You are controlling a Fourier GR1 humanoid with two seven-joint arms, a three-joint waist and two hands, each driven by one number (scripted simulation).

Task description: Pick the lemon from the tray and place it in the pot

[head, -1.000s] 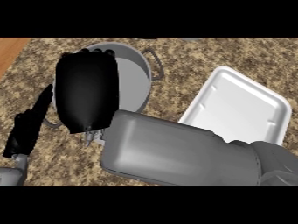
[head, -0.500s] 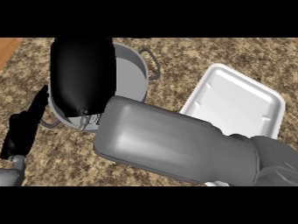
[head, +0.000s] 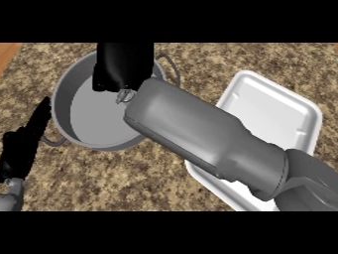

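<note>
pot point(head: 91, 124): grey, upright, left | tray point(head: 274, 111): white, right, beside pot

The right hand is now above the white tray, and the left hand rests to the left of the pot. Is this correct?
Not quite. The head view shows the right hand above the pot, not above the white tray. The left hand does rest to the left of the pot.

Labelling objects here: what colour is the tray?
The tray is white, clearest in the head view.
</note>
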